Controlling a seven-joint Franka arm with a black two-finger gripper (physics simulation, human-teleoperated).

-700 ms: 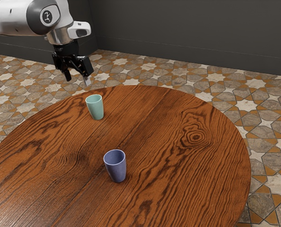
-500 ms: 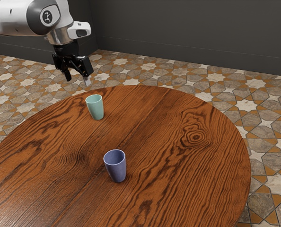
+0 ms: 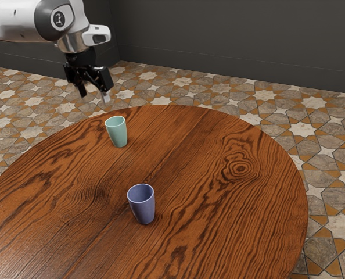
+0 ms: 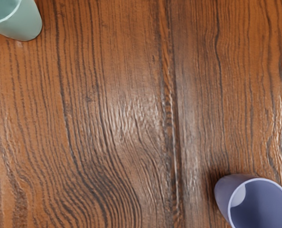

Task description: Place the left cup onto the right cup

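Both cups stand unstacked on the tabletop (image 3: 219, 192): teal cup (image 3: 116, 131) nearer below my pincer (image 3: 93, 92), purple cup (image 3: 141, 203) farther off. Pincer hangs open, empty; I judge every step is left.

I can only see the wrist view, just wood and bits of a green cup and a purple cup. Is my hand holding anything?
Observer: No. In the exterior view the black two-finger gripper is open and empty, up in the air.
Operator: Is it right over the green cup?
Observer: Not quite. The pale green tapered cup stands upright, lower down and a bit toward the exterior view's right of the gripper.
Operator: What shape is the table?
Observer: The brown wooden table is round.
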